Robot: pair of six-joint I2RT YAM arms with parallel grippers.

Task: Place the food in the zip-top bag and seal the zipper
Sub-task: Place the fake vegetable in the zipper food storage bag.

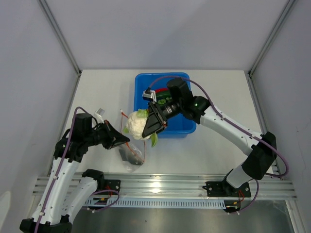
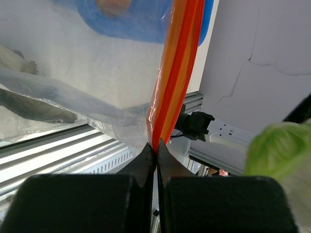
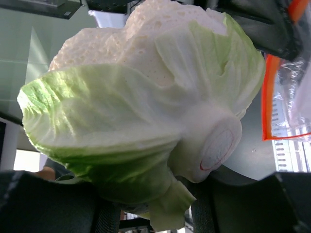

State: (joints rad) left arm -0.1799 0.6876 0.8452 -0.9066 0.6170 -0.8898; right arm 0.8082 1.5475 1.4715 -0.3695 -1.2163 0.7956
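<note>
Loading step: your right fingers (image 3: pixel 53 206) clamp the cauliflower (image 1: pixel 137 124), held at one o'clock of the zip-top bag (image 1: pixel 131 154). Your left fingers (image 2: pixel 145 165), pressed together, pinch its zipper (image 2: pixel 176 73). Next, I judge, lower the cauliflower toward seven o'clock into the bag.

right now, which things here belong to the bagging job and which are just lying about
Job: cauliflower, zip-top bag, zipper.
Lying about: blue bin, red and green toy foods, metal rail.
</note>
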